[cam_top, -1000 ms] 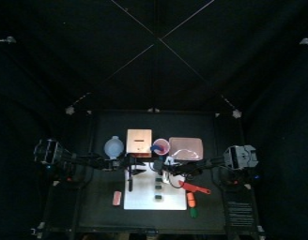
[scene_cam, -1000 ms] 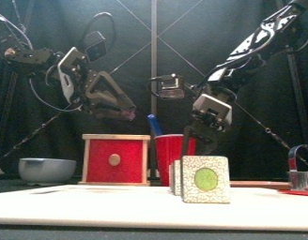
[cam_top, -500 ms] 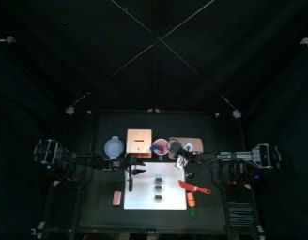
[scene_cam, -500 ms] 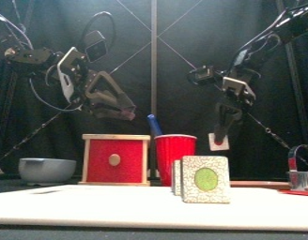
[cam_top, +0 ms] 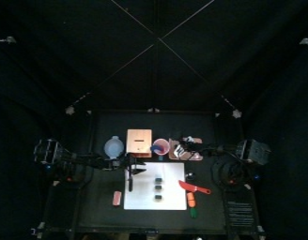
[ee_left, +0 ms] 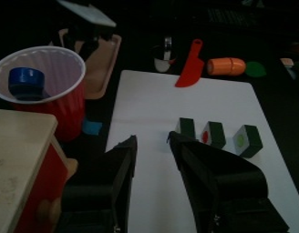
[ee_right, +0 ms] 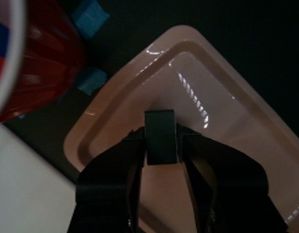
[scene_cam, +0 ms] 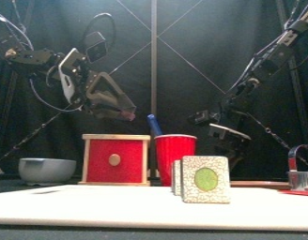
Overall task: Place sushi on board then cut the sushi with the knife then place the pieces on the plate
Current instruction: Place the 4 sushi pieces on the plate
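Three dark green sushi pieces [ee_left: 217,134] stand in a row on the white board [ee_left: 177,100]; the front view shows them close up [scene_cam: 202,178]. A fourth piece [ee_right: 160,142] is pinched in my right gripper [ee_right: 160,127], which is shut on it just above the pink tray [ee_right: 207,91], to the right of the red cup [scene_cam: 176,157]. The red knife [ee_left: 189,64] lies at the board's right edge [cam_top: 194,187]. My left gripper [ee_left: 152,141] hangs open above the board's left part, holding nothing.
The red cup [ee_left: 36,77] holds a blue knife. To its left are the wooden box [scene_cam: 116,159] with its red drawer front and the blue-grey bowl [scene_cam: 46,169]. An orange toy [ee_left: 225,65] lies past the red knife. A metal cutter [scene_cam: 300,171] stands at the right.
My right gripper rose from the board with a sushi piece, swung back and right, then came down over the pink tray. The left arm has not moved.
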Tool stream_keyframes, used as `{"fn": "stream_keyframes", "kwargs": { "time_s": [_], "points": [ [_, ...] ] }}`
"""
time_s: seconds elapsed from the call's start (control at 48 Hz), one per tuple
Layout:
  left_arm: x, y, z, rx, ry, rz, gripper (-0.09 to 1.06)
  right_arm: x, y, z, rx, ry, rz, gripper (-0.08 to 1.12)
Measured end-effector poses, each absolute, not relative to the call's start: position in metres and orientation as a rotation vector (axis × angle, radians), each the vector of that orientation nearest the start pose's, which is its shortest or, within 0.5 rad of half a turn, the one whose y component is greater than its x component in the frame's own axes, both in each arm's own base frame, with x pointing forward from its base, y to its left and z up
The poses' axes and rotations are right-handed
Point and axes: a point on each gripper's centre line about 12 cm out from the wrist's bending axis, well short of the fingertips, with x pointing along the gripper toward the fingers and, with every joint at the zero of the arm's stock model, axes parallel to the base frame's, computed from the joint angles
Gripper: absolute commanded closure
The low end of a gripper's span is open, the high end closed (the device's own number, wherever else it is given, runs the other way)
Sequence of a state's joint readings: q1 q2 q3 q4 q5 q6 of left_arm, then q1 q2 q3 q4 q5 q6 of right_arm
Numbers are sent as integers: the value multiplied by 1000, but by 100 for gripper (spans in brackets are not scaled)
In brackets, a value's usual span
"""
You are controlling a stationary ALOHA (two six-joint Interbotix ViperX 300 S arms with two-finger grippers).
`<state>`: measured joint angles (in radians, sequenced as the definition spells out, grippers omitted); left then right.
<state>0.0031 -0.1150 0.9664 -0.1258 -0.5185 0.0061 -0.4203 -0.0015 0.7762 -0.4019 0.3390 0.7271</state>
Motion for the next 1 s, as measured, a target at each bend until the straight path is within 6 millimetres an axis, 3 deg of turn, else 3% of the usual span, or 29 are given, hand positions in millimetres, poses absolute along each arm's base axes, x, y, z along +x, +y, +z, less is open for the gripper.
{"fn": "stream_keyframes", "kwargs": {
  "time_s": [0.146,0.292,0.521,0.688,1.0],
  "points": [
    [334,10,167,-92,334,88,22,297,-150,111,461,1004,-681,20],
    [334,11,167,-91,334,88,22,294,-150,117,450,1016,-694,19],
    [334,11,167,-91,334,90,22,294,-135,158,421,956,-679,20],
    [334,11,167,-90,335,89,22,315,-90,180,334,913,-527,20],
    [334,12,167,-93,334,92,22,343,-6,183,168,895,-261,20]
  ]
}}
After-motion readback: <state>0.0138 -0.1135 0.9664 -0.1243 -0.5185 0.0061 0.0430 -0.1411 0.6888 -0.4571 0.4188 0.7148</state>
